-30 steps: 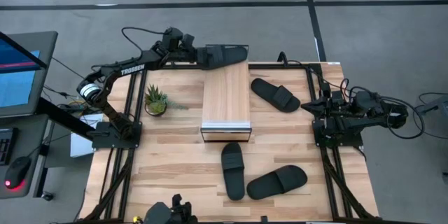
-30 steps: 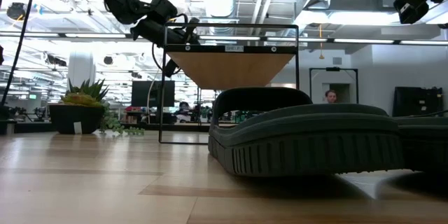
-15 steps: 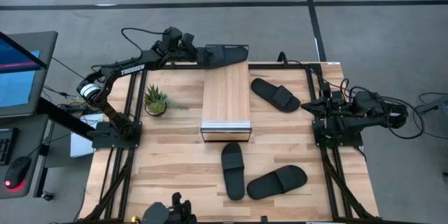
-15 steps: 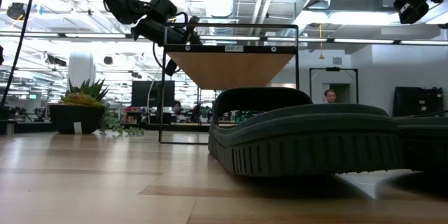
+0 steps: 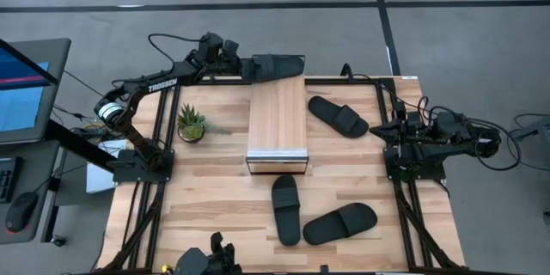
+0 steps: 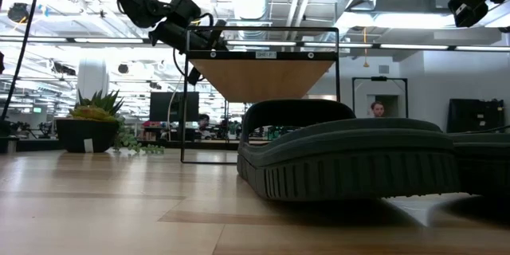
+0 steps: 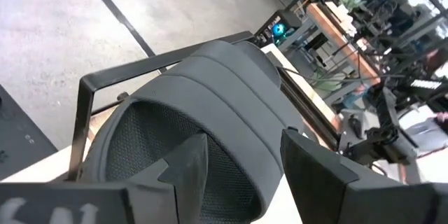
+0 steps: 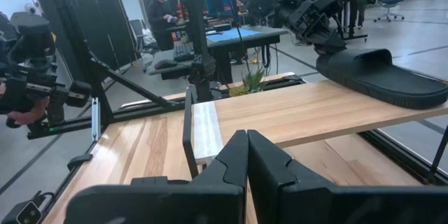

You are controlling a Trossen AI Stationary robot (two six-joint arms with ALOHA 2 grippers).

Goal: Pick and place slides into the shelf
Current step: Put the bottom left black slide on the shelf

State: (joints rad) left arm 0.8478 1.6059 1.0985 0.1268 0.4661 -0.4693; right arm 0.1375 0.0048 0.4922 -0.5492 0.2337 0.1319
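Item: left gripper (image 5: 247, 69), jaws pinching one slide (image 5: 277, 66) at top centre above the shelf (image 5: 278, 116); lower level, release gently; right gripper (image 5: 388, 131) shut, parked right.

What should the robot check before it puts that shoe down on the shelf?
1. Left gripper holding a slide: ok.
2. Held slide over the shelf's far end: ok, partly past the edge.
3. Bare room on the shelf top: ok.
4. Right gripper out of the way, jaws shut, parked at the table's right side: ok.
5. Plant away from the shelf: ok.
6. Held slide touching the shelf: cannot tell.
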